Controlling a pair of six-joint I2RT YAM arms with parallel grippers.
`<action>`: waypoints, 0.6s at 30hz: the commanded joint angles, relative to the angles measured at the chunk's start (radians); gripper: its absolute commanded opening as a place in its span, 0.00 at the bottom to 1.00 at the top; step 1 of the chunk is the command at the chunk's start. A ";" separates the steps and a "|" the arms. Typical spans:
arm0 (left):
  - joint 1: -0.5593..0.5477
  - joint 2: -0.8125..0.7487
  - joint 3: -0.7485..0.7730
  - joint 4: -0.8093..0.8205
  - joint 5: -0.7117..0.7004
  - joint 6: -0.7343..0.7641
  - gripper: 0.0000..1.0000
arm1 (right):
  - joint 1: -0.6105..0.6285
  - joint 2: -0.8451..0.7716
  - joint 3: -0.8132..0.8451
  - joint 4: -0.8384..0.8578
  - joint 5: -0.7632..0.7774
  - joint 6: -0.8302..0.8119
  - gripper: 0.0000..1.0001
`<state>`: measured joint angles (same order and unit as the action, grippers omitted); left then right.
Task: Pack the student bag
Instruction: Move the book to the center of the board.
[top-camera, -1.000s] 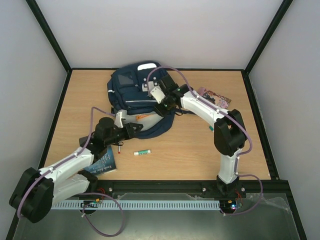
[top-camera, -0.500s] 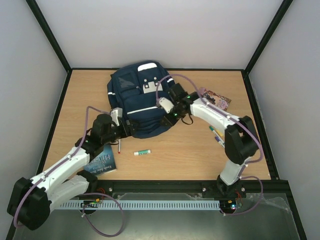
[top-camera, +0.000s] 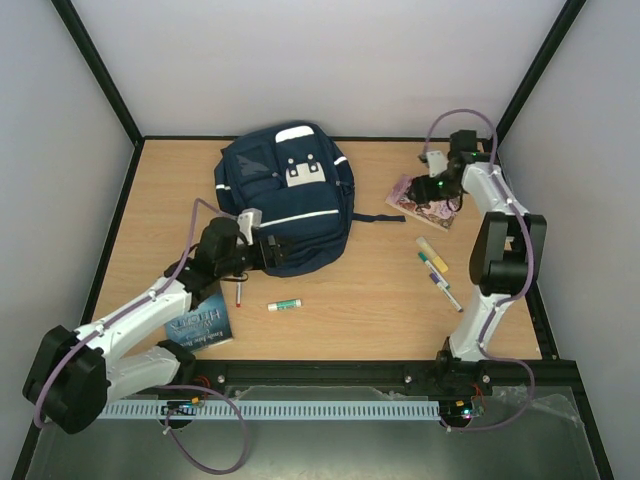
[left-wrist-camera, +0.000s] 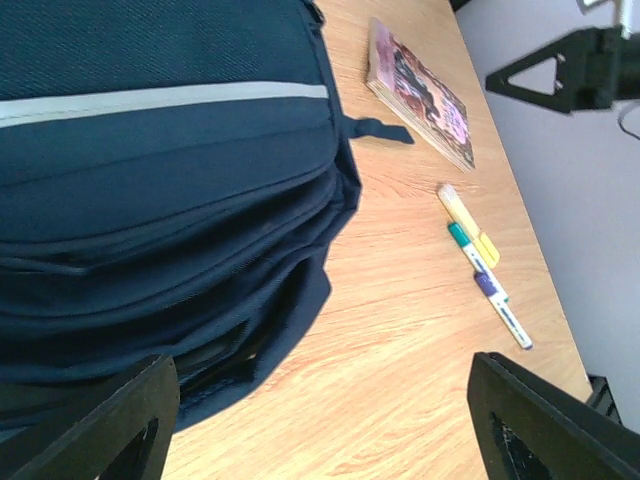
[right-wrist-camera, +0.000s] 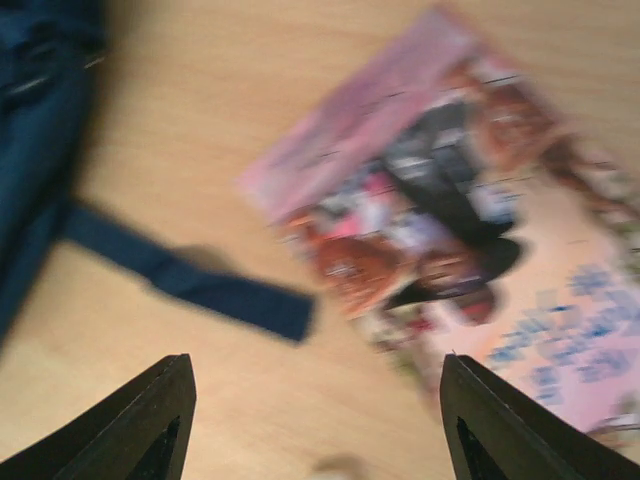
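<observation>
**Right arm lining up on the pink book while the bag sits ready**

I am hovering the right fingers (top-camera: 432, 187), spread wide and empty, over the pink book (top-camera: 424, 200), which is lying flat on the tabletop (top-camera: 360, 300) near the far right corner. The student bag (top-camera: 285, 195) is lying face up at the far centre-left, apart from the book, with its loose strap (right-wrist-camera: 200, 283) trailing toward it. The left fingers (top-camera: 270, 254), also parted with nothing between them, are sitting at the bag's near edge, where the fabric is folding over itself. I cannot tell whether the main opening is unzipped.

I am judging the step in hand to be picking up the book. The right wrist view is blurring, so I am wanting that arm settled before any descent. A flat book offers little to pinch, so I am planning to come down on a long edge with one finger outside it and tip the book up, not press on the cover. The markers (top-camera: 436, 265) are lying just nearer, and the approach should avoid them.
</observation>
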<state>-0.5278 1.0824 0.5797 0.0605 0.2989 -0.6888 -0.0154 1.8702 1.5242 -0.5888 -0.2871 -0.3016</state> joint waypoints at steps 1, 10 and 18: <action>-0.043 0.025 0.042 0.011 0.006 0.040 0.82 | -0.108 0.127 0.159 -0.067 0.049 0.040 0.68; -0.106 0.072 0.040 0.031 -0.014 0.021 0.82 | -0.177 0.316 0.342 -0.081 0.088 0.099 0.70; -0.131 0.090 0.048 0.030 -0.023 0.005 0.82 | -0.158 0.468 0.520 -0.105 0.186 0.171 0.72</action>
<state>-0.6434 1.1687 0.6014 0.0685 0.2886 -0.6800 -0.1802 2.2726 1.9533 -0.6239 -0.1421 -0.1806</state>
